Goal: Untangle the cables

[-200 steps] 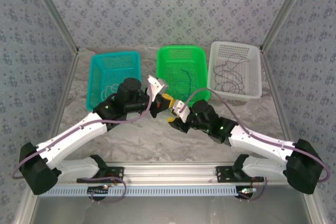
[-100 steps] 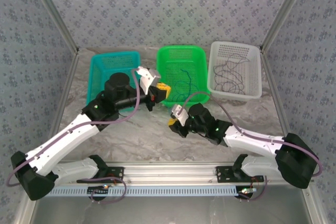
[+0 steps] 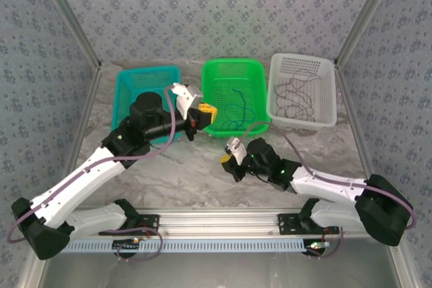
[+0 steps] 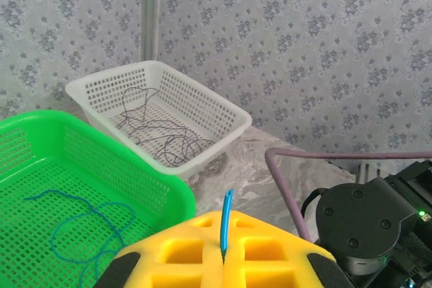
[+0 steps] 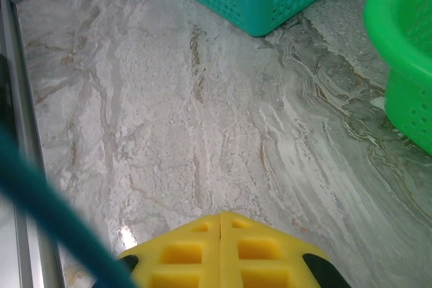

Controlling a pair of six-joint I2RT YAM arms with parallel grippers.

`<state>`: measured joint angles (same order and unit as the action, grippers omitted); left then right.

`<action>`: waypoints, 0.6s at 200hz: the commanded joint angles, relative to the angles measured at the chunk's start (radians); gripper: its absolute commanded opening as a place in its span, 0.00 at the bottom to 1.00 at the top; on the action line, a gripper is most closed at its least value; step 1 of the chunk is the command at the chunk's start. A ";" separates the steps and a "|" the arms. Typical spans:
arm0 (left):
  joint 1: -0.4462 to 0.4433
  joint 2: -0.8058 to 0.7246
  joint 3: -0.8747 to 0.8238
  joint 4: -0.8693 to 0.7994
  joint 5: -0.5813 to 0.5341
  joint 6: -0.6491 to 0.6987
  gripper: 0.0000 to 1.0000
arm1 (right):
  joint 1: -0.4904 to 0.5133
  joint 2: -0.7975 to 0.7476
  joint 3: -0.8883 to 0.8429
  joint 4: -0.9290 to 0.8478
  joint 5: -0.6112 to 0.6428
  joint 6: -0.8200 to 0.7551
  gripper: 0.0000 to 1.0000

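Marble table (image 3: 177,170): right gripper (image 3: 225,160) withdrew; left gripper (image 3: 206,112) (pinching blue cable (image 4: 226,219)) swung left.

The left gripper (image 3: 206,112), pinching a blue cable (image 4: 225,224), has moved left and farther away. The right gripper (image 3: 226,160) has drawn nearer and closed its jaws.

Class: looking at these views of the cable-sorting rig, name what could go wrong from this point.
1. The left end effector pinches just a short blue cable tip, so the strand could slip free when the arm moves.
2. The dark cables in the white basket lie looped together. Pulling one may drag the others, or the basket itself.
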<state>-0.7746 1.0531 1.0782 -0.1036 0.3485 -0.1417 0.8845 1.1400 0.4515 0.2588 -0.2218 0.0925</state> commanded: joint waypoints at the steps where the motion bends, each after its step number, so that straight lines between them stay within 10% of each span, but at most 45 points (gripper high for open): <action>1: 0.010 -0.050 0.003 0.074 -0.038 0.011 0.01 | -0.028 -0.007 -0.016 -0.031 0.018 0.112 0.00; 120: 0.010 -0.038 -0.024 0.114 -0.006 0.028 0.01 | -0.064 0.090 0.123 -0.177 -0.208 0.170 0.11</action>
<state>-0.7719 1.0321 1.0393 -0.0479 0.3439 -0.1379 0.8257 1.2125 0.5442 0.1577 -0.3882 0.2626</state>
